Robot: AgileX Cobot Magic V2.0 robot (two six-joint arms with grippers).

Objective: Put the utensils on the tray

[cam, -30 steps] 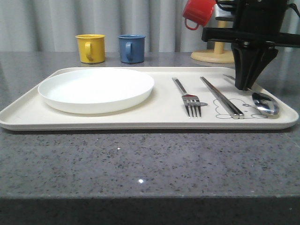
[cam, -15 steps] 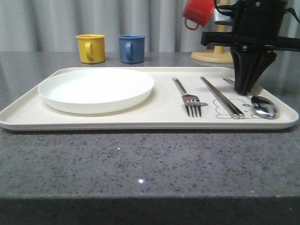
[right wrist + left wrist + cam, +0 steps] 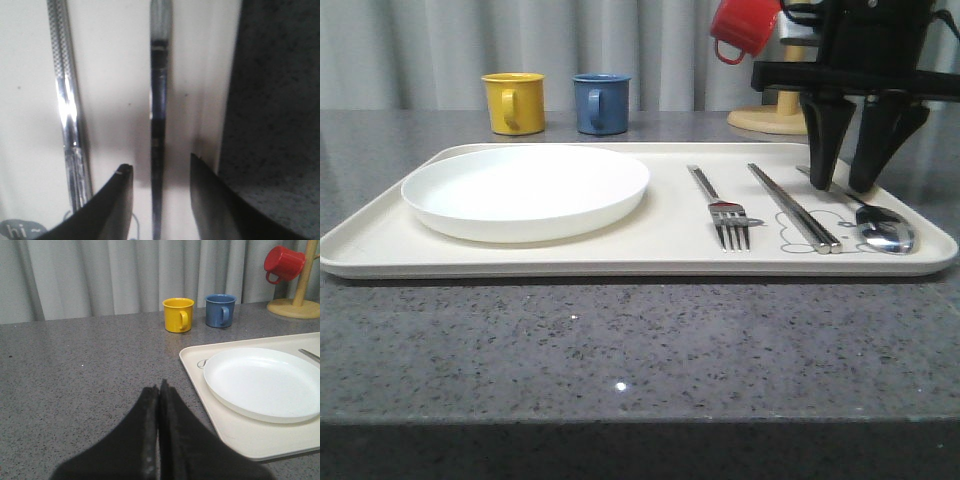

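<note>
Three utensils lie side by side on the right half of the cream tray point(image 3: 660, 235), handles pointing toward the far rim: the fork point(image 3: 720, 208) nearest the white plate point(image 3: 525, 190), the chopsticks point(image 3: 792, 205) in the middle, and the spoon point(image 3: 880, 225) close to the tray's right edge, its bowl near the front right corner. The right gripper point(image 3: 845, 185) hangs over the spoon's handle with its fingers spread, one on each side and neither touching the metal, a stance that reads as a release; the wrist camera shows the handle point(image 3: 159, 115) running free between the black fingers point(image 3: 117, 200). The left gripper point(image 3: 159, 440) rests with its fingers pressed together over bare worktop beside the tray's left edge, out of the way. With all three pieces down and aligned, the setting looks complete.
</note>
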